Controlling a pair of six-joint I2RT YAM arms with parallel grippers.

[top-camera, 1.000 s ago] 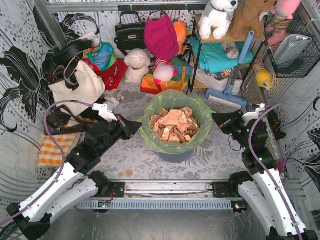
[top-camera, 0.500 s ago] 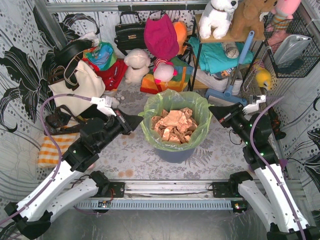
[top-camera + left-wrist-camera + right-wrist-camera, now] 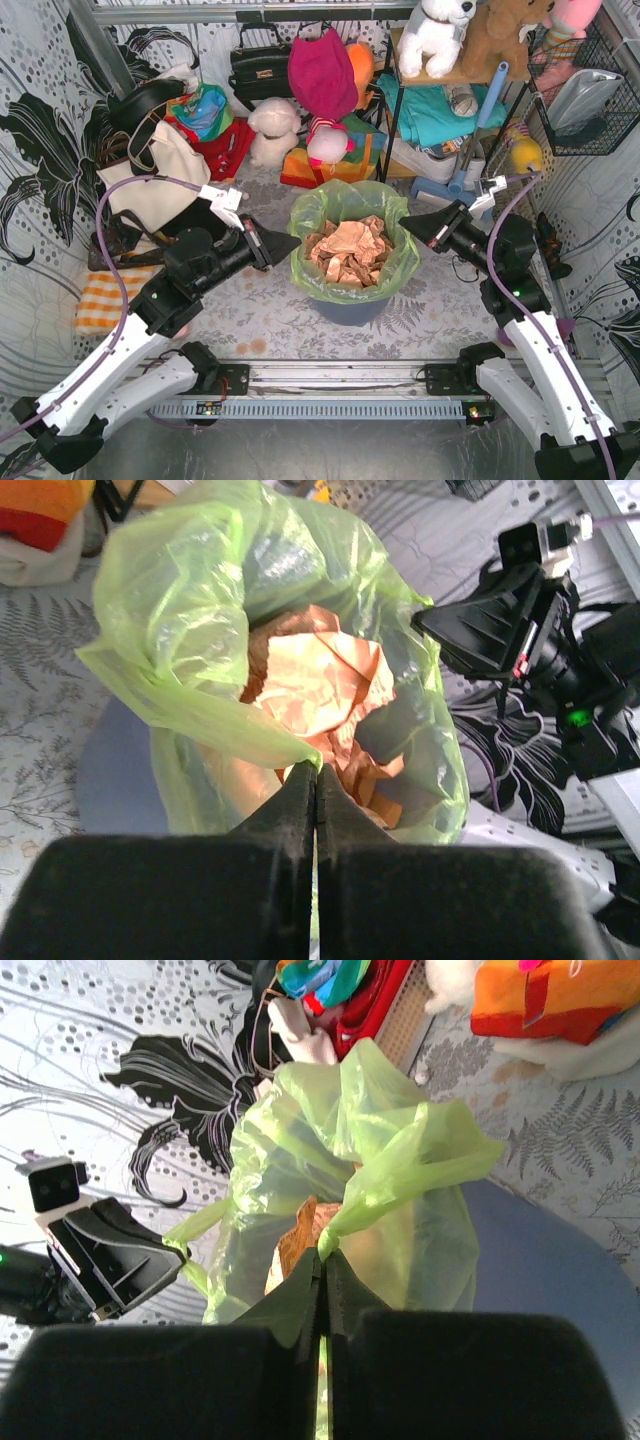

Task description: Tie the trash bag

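Green translucent trash bag (image 3: 345,200) over tan paper (image 3: 348,250); left end effector (image 3: 296,242), right end effector (image 3: 403,227) pinch its rim.

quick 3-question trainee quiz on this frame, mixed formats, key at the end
1. True or false: the left fingers and the right fingers are each shut on a pinch of the trash bag rim, on opposite sides.
2. What shows inside the bag? A. crumpled tan paper B. plush toys C. folded towels
3. Short answer: what does the bag stand in?

Key: 1 true; 2 A; 3 the round blue-grey bin
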